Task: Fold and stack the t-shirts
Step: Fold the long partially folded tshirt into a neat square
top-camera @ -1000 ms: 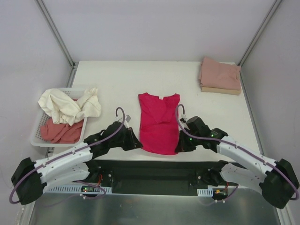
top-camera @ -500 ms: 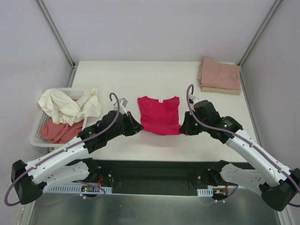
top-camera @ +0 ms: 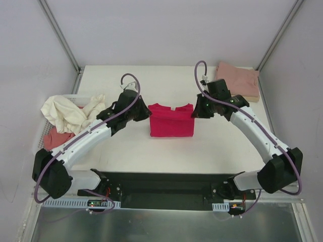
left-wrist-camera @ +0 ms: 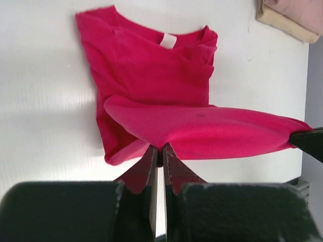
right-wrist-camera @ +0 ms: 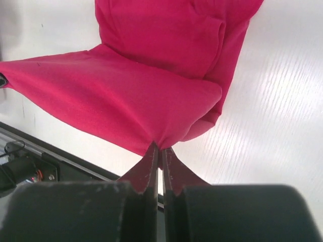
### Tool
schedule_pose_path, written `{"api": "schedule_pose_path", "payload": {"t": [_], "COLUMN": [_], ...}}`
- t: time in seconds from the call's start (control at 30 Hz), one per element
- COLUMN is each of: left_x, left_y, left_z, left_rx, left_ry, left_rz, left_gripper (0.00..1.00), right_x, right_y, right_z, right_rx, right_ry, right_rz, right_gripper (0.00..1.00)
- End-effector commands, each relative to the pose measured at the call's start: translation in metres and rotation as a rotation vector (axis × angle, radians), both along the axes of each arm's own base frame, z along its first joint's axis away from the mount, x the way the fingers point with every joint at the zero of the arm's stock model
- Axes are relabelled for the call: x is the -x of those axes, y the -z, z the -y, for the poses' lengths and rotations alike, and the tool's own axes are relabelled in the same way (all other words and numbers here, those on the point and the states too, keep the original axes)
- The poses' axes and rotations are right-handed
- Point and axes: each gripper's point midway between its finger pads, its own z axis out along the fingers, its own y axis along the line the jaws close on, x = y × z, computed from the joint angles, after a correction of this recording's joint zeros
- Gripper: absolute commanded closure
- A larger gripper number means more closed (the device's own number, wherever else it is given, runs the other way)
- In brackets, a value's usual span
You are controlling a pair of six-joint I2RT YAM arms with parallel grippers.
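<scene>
A crimson-red t-shirt point(top-camera: 171, 121) lies mid-table, its bottom hem folded up toward the collar. My left gripper point(top-camera: 148, 115) is shut on the hem's left corner, and in the left wrist view the red t-shirt point(left-wrist-camera: 202, 128) stretches taut from my left gripper point(left-wrist-camera: 161, 147). At the hem's right corner my right gripper point(top-camera: 194, 114) is shut too, pinching the red cloth point(right-wrist-camera: 126, 96) at my right gripper point(right-wrist-camera: 160, 147). A folded dusty-pink t-shirt point(top-camera: 237, 79) tops a tan one point(top-camera: 237, 97) at the back right.
A white lattice basket point(top-camera: 41, 149) at the left table edge holds a cream t-shirt point(top-camera: 73, 112) and a salmon-pink one point(top-camera: 59, 139). Metal frame posts rise at the table's back corners.
Both grippers have carried the red shirt's bottom hem from the near table edge up toward the collar, halving its visible length. Both arms now reach farther over the table.
</scene>
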Motion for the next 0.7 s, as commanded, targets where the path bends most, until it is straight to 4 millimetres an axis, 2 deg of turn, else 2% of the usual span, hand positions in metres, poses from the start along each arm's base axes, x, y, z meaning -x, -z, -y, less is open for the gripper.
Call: {"api": "schedule_pose_path", "payload": {"t": [0.0,0.03,0.07,0.1,0.13,0.17,0.2,0.23,0.27,0.3,0.33,0.37,0.43,0.5,0.57,0.6,0.63,0.67], "left_x": [-0.037,-0.045,-0.052,-0.059,-0.066,-0.071,-0.078,-0.085,-0.091,-0.095,-0.1,-0.104,-0.113,-0.12,-0.127,-0.129,-0.133,-0.137], "left_y": [-0.013,-0.019,-0.017,-0.006,-0.012,-0.01,0.001,-0.003,0.007,0.01,0.008,0.019,0.022,0.035,0.046,0.05,0.052,0.062], "left_z": [-0.002,0.001,-0.002,0.0,0.003,0.003,0.005,0.007,0.007,0.007,0.009,0.01,0.009,0.005,0.005,0.004,0.002,0.001], "left_rx": [-0.05,-0.04,-0.046,-0.06,-0.049,-0.049,-0.061,-0.058,-0.07,-0.074,-0.072,-0.073,-0.072,-0.082,-0.092,-0.097,-0.096,-0.104], "left_ry": [0.009,0.013,0.001,0.001,0.005,0.003,0.004,0.008,0.004,0.002,0.006,0.013,0.002,-0.011,-0.018,-0.02,-0.026,-0.029], "left_rz": [0.041,0.048,0.041,0.016,0.023,0.015,-0.008,0.0,-0.021,-0.026,-0.024,-0.049,-0.057,-0.084,-0.105,-0.113,-0.117,-0.139], "left_gripper": [1.0,1.0,1.0,1.0,1.0,1.0,1.0,1.0,1.0,1.0,1.0,1.0,1.0,1.0,1.0,1.0,1.0,1.0], "right_x": [-0.032,-0.038,-0.044,-0.049,-0.055,-0.061,-0.069,-0.073,-0.081,-0.087,-0.092,-0.097,-0.109,-0.121,-0.128,-0.132,-0.137,-0.142], "right_y": [-0.018,-0.011,-0.016,-0.015,-0.007,-0.01,-0.001,0.003,0.0,0.011,0.014,0.017,0.027,0.039,0.047,0.06,0.059,0.062], "right_z": [0.001,0.001,-0.001,0.001,0.001,0.0,0.002,0.002,0.002,0.004,0.005,0.005,0.008,0.008,0.008,0.008,0.006,0.007], "right_rx": [-0.028,-0.022,-0.032,-0.029,-0.02,-0.031,-0.028,-0.03,-0.036,-0.031,-0.034,-0.033,-0.025,-0.018,-0.024,-0.018,-0.03,-0.025], "right_ry": [0.005,0.008,0.005,0.009,0.013,0.01,0.02,0.021,0.025,0.033,0.038,0.039,0.056,0.068,0.077,0.08,0.079,0.087], "right_rz": [0.042,0.022,0.03,0.028,0.005,0.008,-0.018,-0.028,-0.022,-0.051,-0.06,-0.063,-0.085,-0.105,-0.127,-0.156,-0.156,-0.158], "right_gripper": [0.98,0.98,0.98,0.98,0.98,0.98,0.98,0.98,0.98,0.98,0.98,0.98,0.98,0.96,0.94,0.93,0.88,0.84]}}
